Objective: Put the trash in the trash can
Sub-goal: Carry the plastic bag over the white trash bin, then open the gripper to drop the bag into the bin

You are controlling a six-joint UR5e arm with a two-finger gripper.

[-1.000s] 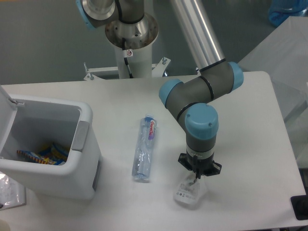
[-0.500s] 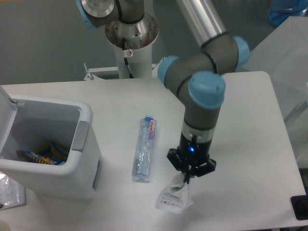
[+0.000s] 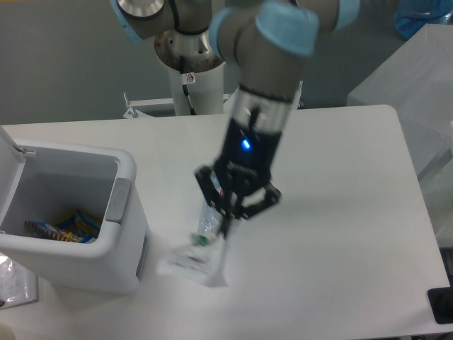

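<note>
My gripper (image 3: 225, 225) hangs above the middle of the table, shut on the top of a clear plastic wrapper (image 3: 192, 261) with white print, which dangles below it in the air. The clear plastic bottle (image 3: 208, 221) lies on the table directly behind the gripper and wrapper, mostly hidden by them. The white trash can (image 3: 78, 248) stands at the left with its lid (image 3: 10, 151) swung open; colourful wrappers (image 3: 64, 228) lie inside. The hanging wrapper is just right of the can's grey front panel (image 3: 119, 200).
The arm's white base post (image 3: 191, 78) stands at the back of the table. A clear plastic bag (image 3: 14, 280) lies at the lower left beside the can. A dark object (image 3: 442, 304) sits at the lower right corner.
The gripper has lifted the wrapper off the table and carried it left, from the lower right past the bottle toward the trash can. The bottle has not moved.
</note>
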